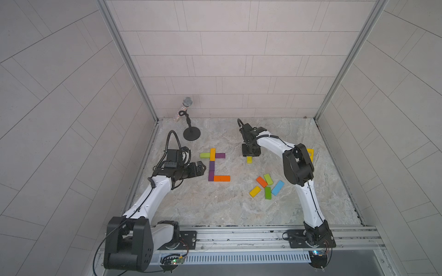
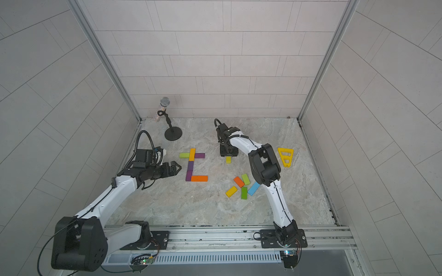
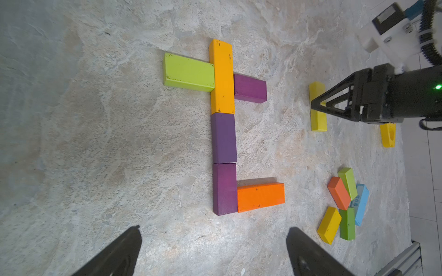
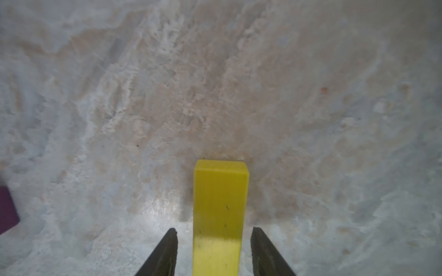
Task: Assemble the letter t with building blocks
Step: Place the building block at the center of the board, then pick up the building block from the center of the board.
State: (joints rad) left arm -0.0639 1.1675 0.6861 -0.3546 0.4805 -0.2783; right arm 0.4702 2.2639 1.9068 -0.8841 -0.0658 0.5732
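- Building blocks, taken from the fingers outward: a yellow block is seen between the fingers of the right gripper. The fingers are parted narrowly, with a gap on each side, so nothing is gripped.
- The yellow block is rested on the table, apparently on its narrow long side. It is placed well apart from the letter, on the side toward the right arm.
- The left gripper is held wide open and empty just beside the letter's stem, and no block is touched by it.
- The letter is laid flat. Its stem is made of an orange-yellow block and two purple blocks set end to end.
- A crossbar is formed by a lime green block and a third purple block, each butted against the stem's top piece. An orange block is set at the foot as a hook.
- The shape is judged to read as a lower-case t already, though the crossbar halves are slightly out of line.
- Little is judged to be left, perhaps only some squaring up. Whether the yellow block is meant for the letter cannot be told.
- Five spare blocks are heaped loosely near the right arm. A yellow triangular frame and a microphone on its stand are not involved.
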